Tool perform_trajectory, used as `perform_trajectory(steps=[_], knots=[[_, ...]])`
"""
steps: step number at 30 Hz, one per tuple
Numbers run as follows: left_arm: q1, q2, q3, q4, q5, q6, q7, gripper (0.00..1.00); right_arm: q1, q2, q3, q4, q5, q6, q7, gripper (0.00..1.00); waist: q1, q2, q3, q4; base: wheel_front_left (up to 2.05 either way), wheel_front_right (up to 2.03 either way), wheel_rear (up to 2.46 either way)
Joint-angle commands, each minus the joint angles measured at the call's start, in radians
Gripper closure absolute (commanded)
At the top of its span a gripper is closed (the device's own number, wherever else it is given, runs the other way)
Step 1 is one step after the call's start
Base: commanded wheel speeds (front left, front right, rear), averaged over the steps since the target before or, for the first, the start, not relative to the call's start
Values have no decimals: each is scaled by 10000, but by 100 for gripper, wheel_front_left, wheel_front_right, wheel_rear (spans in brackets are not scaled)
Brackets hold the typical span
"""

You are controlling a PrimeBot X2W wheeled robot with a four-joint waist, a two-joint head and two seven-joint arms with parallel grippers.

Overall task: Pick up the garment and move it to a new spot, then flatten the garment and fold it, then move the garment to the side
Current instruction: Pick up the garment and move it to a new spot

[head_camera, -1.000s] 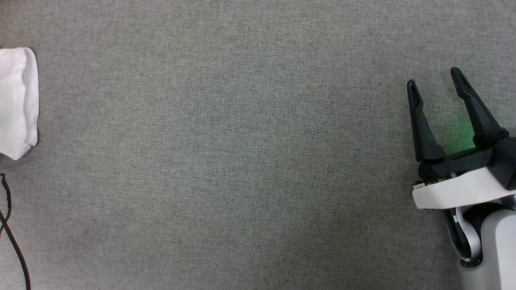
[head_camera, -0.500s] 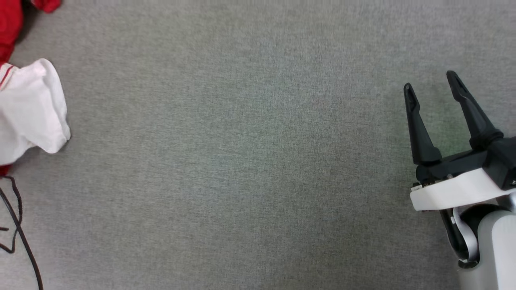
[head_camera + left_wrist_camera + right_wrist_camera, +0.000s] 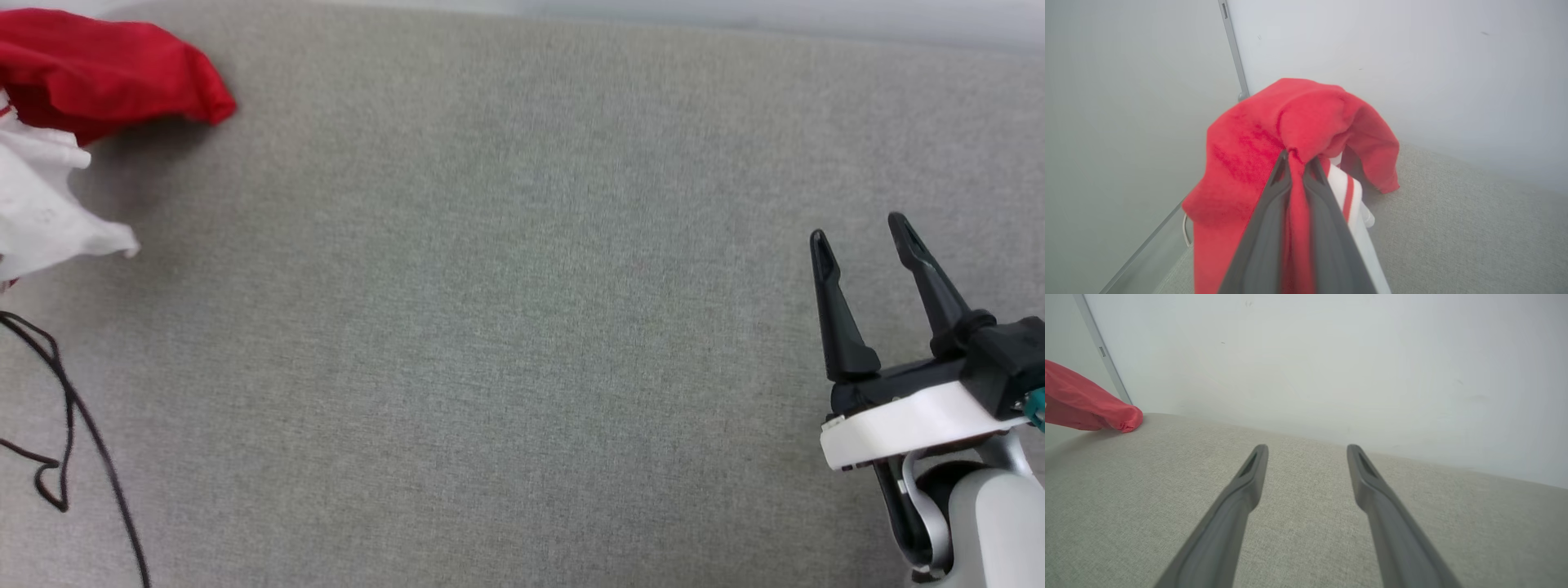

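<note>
Over at the far left, my left gripper [image 3: 1295, 157] is clamping a fold of red cloth. Its two fingers are pinching together on the garment [image 3: 1274, 134], so the rest is draping down around them. I am reading this as the carry to a new spot. Gripping a single fold is letting the bunch hang free instead of dragging across the grey surface [image 3: 522, 327], though I cannot tell whether its lowest part is clearing that surface. A white sleeve with red stripes is hanging beneath the red.

My right gripper [image 3: 856, 225] is hovering at the near right with its fingers spread apart and nothing between them, well apart from the garment. I am judging that it is standing by for the flattening.

I am counting one garment, two grippers, and one loose black cable [image 3: 88, 433] lying at the near left.
</note>
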Motion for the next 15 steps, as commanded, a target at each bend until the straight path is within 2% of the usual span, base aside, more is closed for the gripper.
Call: perform_trajectory(steps=[1, 8, 15], knots=[[121, -95, -70, -77, 97, 37, -256, 100, 164, 65, -66, 34, 61, -6, -32, 0, 2, 0, -482, -7, 0, 0, 0], [428, -627, -620, -468, 441, -83, -1246, 100, 607, 199, -403, 137, 163, -6, -15, 0, 2, 0, -1167, -128, 0, 0, 0], [833, -1317, -1082, -1184, 177, -428, -1425, 100, 896, 261, -585, 240, 379, -6, -128, 0, 2, 0, -1530, -592, 0, 0, 0]])
